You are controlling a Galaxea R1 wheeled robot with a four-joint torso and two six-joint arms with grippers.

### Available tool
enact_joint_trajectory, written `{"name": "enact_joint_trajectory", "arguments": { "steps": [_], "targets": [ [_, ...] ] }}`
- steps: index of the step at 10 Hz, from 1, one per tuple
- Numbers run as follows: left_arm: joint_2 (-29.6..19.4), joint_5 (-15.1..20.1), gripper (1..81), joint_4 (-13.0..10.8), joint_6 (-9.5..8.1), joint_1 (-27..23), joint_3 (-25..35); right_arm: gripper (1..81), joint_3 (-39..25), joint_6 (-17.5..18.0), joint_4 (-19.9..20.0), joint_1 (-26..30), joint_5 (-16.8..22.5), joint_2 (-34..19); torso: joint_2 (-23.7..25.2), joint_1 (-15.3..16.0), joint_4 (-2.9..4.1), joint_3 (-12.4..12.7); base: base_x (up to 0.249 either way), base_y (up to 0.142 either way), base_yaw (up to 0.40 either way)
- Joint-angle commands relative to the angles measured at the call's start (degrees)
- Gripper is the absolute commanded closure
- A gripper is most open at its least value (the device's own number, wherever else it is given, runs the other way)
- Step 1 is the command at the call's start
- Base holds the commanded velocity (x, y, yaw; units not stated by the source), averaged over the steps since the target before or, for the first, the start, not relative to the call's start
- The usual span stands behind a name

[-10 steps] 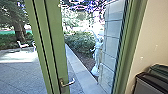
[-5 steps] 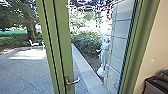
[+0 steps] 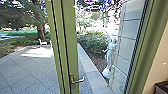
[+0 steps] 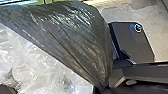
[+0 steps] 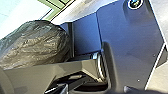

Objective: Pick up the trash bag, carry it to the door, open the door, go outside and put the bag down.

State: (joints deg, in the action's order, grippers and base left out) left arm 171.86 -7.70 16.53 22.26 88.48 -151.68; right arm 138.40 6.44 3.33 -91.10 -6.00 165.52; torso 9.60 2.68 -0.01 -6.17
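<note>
I'm facing a door with a thick green upright (image 3: pixel 68 37) and a curved metal lever handle (image 3: pixel 79 80). Out past it I'm seeing a grey paved yard (image 3: pixel 27 68), where white chairs (image 3: pixel 43 43) are standing on the far side, near a tree trunk (image 3: pixel 41 31). A low pale kerb (image 3: pixel 87 67) is running beside a leafy green hedge (image 3: pixel 92 42), and a slender white upright shape (image 3: pixel 109 57) is standing between the hedge and a wall of large pale blocks (image 3: pixel 128 37). A beige wall (image 3: pixel 160 62) is showing to the right of the door, with the corner of a dark, box-like thing (image 3: pixel 163 88) low against it.

The trash bag, a shiny dark see-through plastic one (image 4: pixel 72 37), is showing large in my left wrist view, narrowing into a tight gather, with crumpled whitish plastic (image 4: pixel 35 67) bulging along its edge. My right wrist view is catching its rounded, wrinkled side, close to my own dark base plate (image 5: pixel 125 45). I cannot tell whether my left jaws or my right jaws are standing apart or together.
</note>
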Motion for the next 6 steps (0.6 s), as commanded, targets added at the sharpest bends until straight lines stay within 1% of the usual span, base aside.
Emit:
{"name": "enact_joint_trajectory", "arguments": {
  "steps": [1, 6],
  "targets": [
    [-1.61, 3.49, 81.1, -0.8, 0.06, -2.65, 2.61, 1.0, -1.74, -0.11, -0.69, 2.37, 3.01, -1.84, 0.0, 0.0, 0.0, 0.0, 0.0, 0.0, 0.183],
    [-3.45, 3.57, 81.1, -0.27, -0.02, -2.39, 2.61, 1.0, -0.16, -0.02, 0.1, 2.37, 3.01, -4.83, 0.0, 0.0, 0.0, 0.0, 0.0, 0.0, 0.182]
  ]
}}
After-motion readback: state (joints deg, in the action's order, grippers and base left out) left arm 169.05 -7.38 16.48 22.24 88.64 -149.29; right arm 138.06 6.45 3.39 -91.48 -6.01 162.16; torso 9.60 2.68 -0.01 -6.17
